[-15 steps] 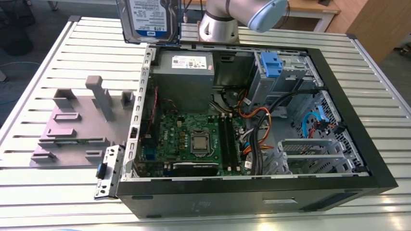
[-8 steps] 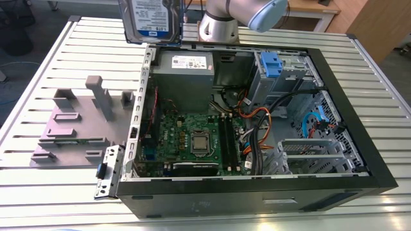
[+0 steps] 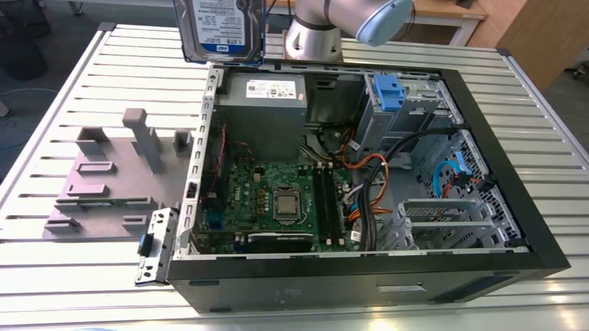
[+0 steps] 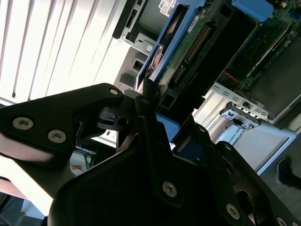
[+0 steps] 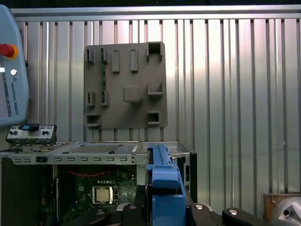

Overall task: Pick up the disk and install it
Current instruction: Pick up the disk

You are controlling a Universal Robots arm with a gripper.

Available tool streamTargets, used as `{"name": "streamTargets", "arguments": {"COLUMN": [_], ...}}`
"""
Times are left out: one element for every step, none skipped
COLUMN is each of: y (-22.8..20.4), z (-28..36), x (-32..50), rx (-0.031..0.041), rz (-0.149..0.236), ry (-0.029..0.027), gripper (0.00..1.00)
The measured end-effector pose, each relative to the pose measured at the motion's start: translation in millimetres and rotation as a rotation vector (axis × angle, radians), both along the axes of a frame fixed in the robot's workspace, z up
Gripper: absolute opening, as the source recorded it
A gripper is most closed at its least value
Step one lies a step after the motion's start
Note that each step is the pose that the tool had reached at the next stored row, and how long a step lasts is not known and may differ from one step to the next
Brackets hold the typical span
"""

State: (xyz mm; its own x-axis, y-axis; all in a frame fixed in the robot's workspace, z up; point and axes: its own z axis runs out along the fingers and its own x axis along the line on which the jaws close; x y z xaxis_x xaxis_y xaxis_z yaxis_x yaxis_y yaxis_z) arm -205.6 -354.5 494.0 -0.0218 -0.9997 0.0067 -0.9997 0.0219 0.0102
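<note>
Reading the exterior view first, I have the disk [image 3: 221,29] up in the air. It stands on edge with its label facing the camera, over the side of the computer case [image 3: 368,276] nearest the arm [image 3: 345,21] and above the grey power supply [image 3: 262,103]. The case lies open in the middle of the table [image 3: 515,89]. A grey fixture plate [image 3: 106,183] sits beside it, toward the table's edge at the exterior view's left.

The tool [image 4: 153,101] is holding the disk, its jaws drawn in narrow against one end.

I judge the disk to be stiff and fairly heavy for its size, with smooth metal faces that could slide in a loose grip. It would also take knocks badly. I would keep hold across the solid edges near one end, as now. That stays off the bare green board and connector row on its underside, and it leaves most of each blue rail [image 5: 162,183] free.

The second wrist view gives me the grip itself up close, with that underside board and one rail running away from the jaws. The first wrist view looks straight down along the rail to the case rim, the main board [image 5: 75,193], the fixture plate and a control pendant [image 5: 9,70] at the table's edge. The exterior view tells me what the wrist cameras cannot: how high the disk hangs over the case. It also shows that the disk is well apart from the blue-latched drive cage [image 3: 387,93] at the case's corner.
</note>
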Motion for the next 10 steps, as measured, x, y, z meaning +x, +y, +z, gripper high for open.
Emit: {"name": "streamTargets", "arguments": {"y": [0.0, 0.0, 0.0, 0.0, 0.0, 0.0, 0.0, 0.0, 0.0, 0.0], "z": [0.0, 0.0, 0.0, -0.1, 0.0, 0.0, 0.0, 0.0, 0.0, 0.0], "x": [0.6, 1.2, 1.7, 2.4, 3.0, 3.6, 4.2, 4.8, 5.4, 5.9], "rx": [0.0001, 0.0000, 0.0000, 0.0001, 0.0000, 0.0000, 0.0001, 0.0000, 0.0000, 0.0001], "rz": [0.000, 0.000, 0.000, 0.000, 0.000, 0.000, 0.000, 0.000, 0.000, 0.000], "ry": [0.0000, 0.0001, 0.0002, 0.0001, 0.0002, 0.0003, 0.0003, 0.0003, 0.0004, 0.0004], "gripper": [0.37, 0.37, 0.37, 0.37, 0.37, 0.37, 0.37, 0.37, 0.37, 0.37]}}
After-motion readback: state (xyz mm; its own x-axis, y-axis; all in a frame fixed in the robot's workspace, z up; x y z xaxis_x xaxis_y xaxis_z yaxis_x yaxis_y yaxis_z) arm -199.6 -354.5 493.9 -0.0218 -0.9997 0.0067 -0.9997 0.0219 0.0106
